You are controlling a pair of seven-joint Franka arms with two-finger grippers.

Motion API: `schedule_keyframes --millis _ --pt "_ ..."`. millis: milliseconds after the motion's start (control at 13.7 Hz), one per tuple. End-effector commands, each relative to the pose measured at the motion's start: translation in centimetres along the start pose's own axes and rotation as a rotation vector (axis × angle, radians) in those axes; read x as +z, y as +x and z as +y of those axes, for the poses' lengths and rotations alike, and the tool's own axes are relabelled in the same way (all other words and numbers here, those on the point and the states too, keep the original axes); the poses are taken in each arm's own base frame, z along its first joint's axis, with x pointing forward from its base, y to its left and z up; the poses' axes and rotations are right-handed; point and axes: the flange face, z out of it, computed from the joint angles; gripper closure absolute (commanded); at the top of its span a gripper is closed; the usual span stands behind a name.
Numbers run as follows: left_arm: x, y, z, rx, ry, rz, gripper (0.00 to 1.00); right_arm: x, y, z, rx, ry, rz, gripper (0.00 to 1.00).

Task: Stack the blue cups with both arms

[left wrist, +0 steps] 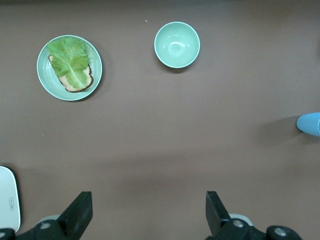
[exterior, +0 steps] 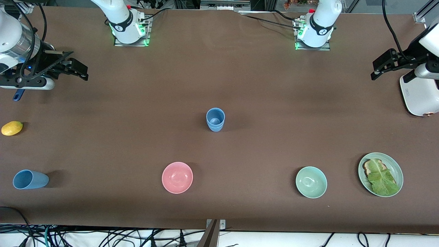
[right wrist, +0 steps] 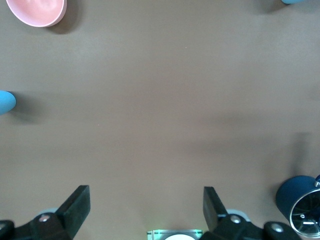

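Observation:
One blue cup stands upright at the table's middle; a line low on its wall suggests two cups nested. It shows at the edge of the left wrist view and of the right wrist view. Another blue cup lies on its side toward the right arm's end, nearer the front camera; a sliver shows in the right wrist view. My right gripper hangs open and empty over the right arm's end. My left gripper hangs open and empty over the left arm's end.
A pink bowl, a mint-green bowl and a plate with lettuce on toast sit nearer the front camera. A yellow fruit, a dark-blue saucepan and a white appliance sit at the ends.

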Motion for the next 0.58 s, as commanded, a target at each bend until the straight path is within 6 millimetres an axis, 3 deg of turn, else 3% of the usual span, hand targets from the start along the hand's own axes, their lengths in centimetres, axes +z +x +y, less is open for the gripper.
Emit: schedule_keyframes --millis 0,510 --pt "-0.39 -0.84 0.31 0.000 -0.018 0.017 0.00 0.07 -0.26 0.68 -0.011 0.004 0.000 0.00" --pt "0.14 -0.28 0.33 0.003 -0.013 0.005 0.00 -0.25 0.00 1.06 0.000 0.008 0.007 0.00"
